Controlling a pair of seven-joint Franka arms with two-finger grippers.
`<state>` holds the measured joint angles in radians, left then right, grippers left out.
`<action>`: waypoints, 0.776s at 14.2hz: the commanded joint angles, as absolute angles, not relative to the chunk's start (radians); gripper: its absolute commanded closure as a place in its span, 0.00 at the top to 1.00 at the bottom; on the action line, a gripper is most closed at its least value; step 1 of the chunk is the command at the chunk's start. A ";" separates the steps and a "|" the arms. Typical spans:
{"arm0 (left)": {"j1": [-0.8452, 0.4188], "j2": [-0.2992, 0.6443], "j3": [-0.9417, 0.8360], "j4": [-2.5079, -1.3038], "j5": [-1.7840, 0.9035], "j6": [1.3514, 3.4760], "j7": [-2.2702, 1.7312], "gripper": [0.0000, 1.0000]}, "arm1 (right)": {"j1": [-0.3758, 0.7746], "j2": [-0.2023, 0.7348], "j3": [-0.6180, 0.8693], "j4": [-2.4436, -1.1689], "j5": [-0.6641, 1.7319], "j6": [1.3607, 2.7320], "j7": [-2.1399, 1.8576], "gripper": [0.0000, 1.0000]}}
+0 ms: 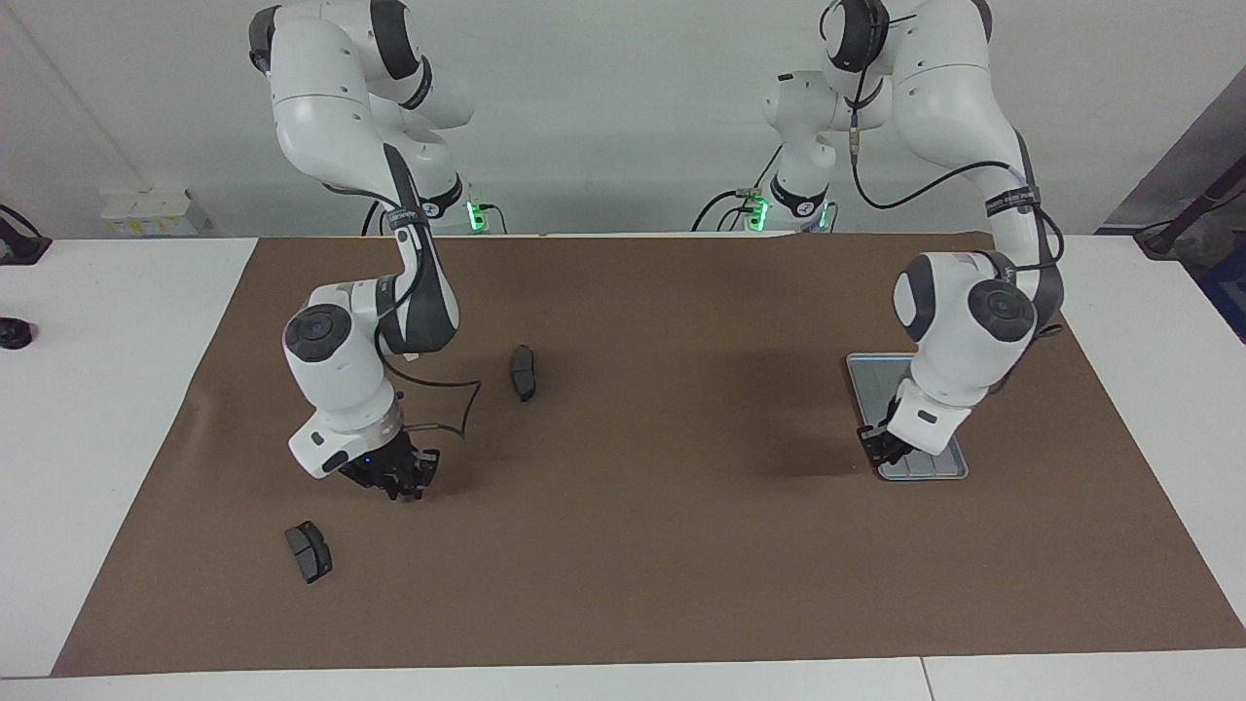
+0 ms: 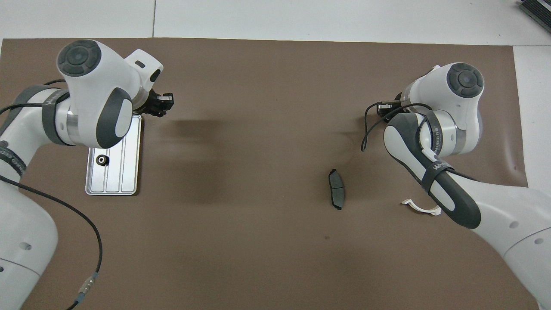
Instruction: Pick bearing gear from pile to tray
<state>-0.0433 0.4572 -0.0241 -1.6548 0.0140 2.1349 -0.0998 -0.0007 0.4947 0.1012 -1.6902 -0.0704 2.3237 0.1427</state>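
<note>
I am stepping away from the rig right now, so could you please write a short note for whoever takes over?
Left gripper: shut, up at a corner of the tray; I cannot tell whether it holds a part.
Right gripper: low at the mat, toward the right arm's end.
Done: one black ring lies in the tray.
On the mat: one grey pad near the middle, a second grey pad beside the right gripper, and a white bracket by the right arm.
Left: check what each gripper carries, then bring any remaining rings to the tray.
</note>
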 commanded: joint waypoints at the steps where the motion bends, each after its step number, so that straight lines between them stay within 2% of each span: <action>1: 0.053 0.407 -0.037 -1.771 0.012 2.186 0.061 0.00 | 0.000 0.431 0.136 -1.701 -0.052 2.296 0.159 0.00; 3: 0.061 0.385 -0.035 -1.862 0.012 2.268 0.074 0.03 | 0.002 0.423 0.196 -1.689 -0.051 2.296 0.283 0.00; 4: 0.060 0.377 -0.035 -1.888 0.014 2.296 0.074 0.27 | 0.006 0.425 0.230 -1.687 -0.061 2.304 0.352 0.00; 5: 0.054 0.374 -0.035 -1.896 0.014 2.299 0.075 0.72 | 0.056 0.425 0.233 -1.684 -0.067 2.313 0.411 0.00; 6: 0.049 0.374 -0.035 -1.893 0.015 2.296 0.077 1.00 | 0.099 0.425 0.230 -1.683 -0.069 2.315 0.479 0.00; 9: 0.028 0.385 -0.037 -1.850 0.015 2.281 0.074 1.00 | 0.228 0.431 0.227 -1.661 -0.098 2.319 0.667 0.00; 11: -0.001 0.394 -0.037 -1.775 0.012 2.219 0.063 1.00 | 0.293 0.452 0.229 -1.645 -0.152 2.321 0.779 0.00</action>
<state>0.0347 0.4033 -0.0481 -1.8273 0.0140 2.2721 0.0666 0.2488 0.4286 0.2301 -1.6738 -0.1006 2.3173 0.6822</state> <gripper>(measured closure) 0.194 0.665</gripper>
